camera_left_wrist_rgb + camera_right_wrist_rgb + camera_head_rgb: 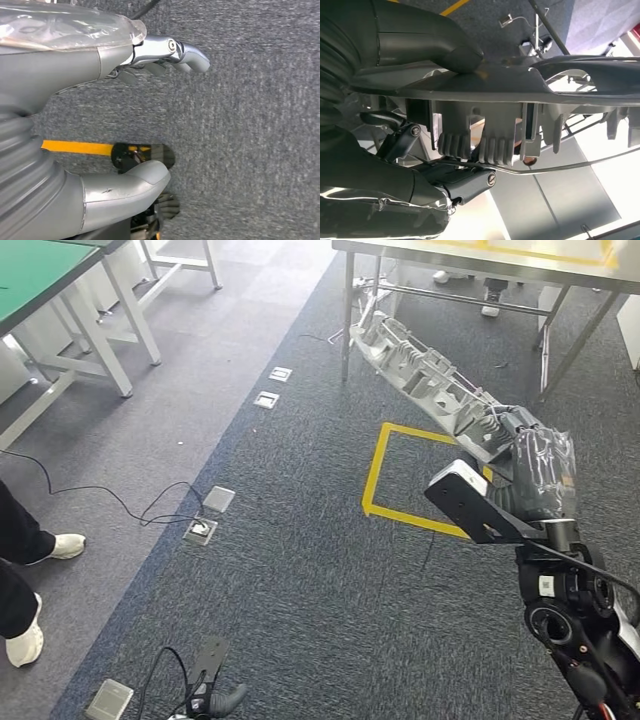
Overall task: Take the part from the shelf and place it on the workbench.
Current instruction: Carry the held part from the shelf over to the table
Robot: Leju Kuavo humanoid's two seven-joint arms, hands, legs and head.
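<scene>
The right hand, wrapped in a crinkled clear plastic cover, grasps one end of the part, a long grey plastic moulding with ribs, clips and cut-out openings that reaches out from the hand over the carpet toward a metal table. In the right wrist view the thick grey thumb presses on the smooth flat face of the part, while darker fingers curl under its ribbed underside, where a thin wire runs along its length; the far end of the part is cut off at the picture's edge. The part hangs in the air above the floor, tilted, its far tip near the table's leg. The floor is coarse dark grey carpet with a square outlined in yellow tape beneath the part, partly hidden by the arm. The left hand hangs over the carpet, released, its thumb and silver-tipped fingers apart with nothing between them. A green-topped bench with white legs stands well apart at the far left, and a person's white shoes are cut off at the left edge. Small metal floor boxes sit in the darker carpet, with black cables trailing from one.
</scene>
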